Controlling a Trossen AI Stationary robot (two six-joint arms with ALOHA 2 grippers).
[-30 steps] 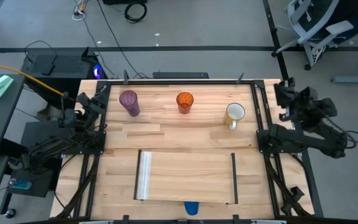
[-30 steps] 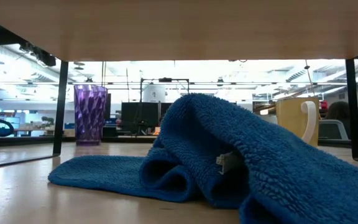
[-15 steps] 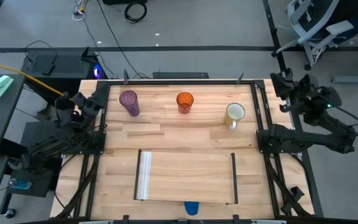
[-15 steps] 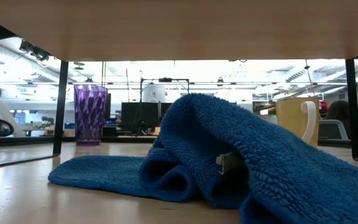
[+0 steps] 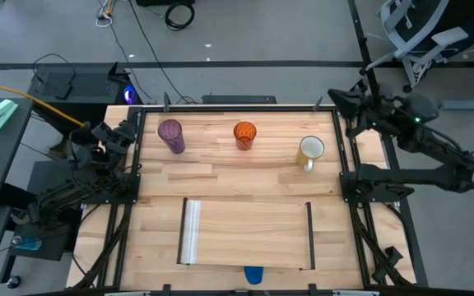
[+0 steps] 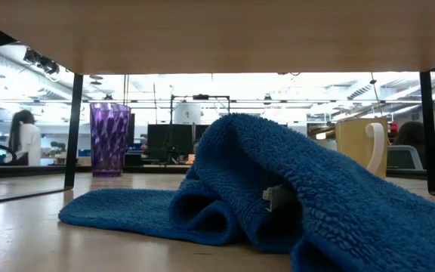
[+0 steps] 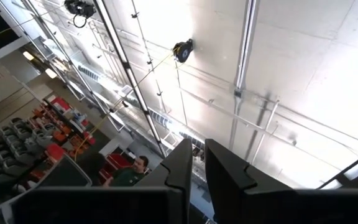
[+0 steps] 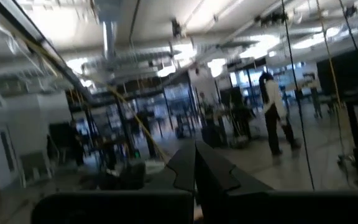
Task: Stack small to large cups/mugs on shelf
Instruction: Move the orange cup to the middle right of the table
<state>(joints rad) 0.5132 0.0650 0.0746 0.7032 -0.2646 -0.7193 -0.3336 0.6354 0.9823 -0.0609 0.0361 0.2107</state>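
Purple tumbler (image 5: 170, 136) just inboard of left gripper (image 5: 127, 130), narrow gap between fingers, empty; right gripper (image 5: 341, 100) clenched, beyond white mug (image 5: 310, 150). Shelf (image 5: 248, 233) bare. We open wide, descend upright.

Blue towel (image 6: 278, 196) before purple tumbler (image 6: 109, 140)

Both arms raised at table's sides

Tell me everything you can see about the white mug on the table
The white mug stands upright on the slatted tabletop, at the right end of the row, past the orange tumbler. Its inside looks cream, and its handle points toward the shelf. It looks glazed and appears empty. Nothing touches it but the tabletop.
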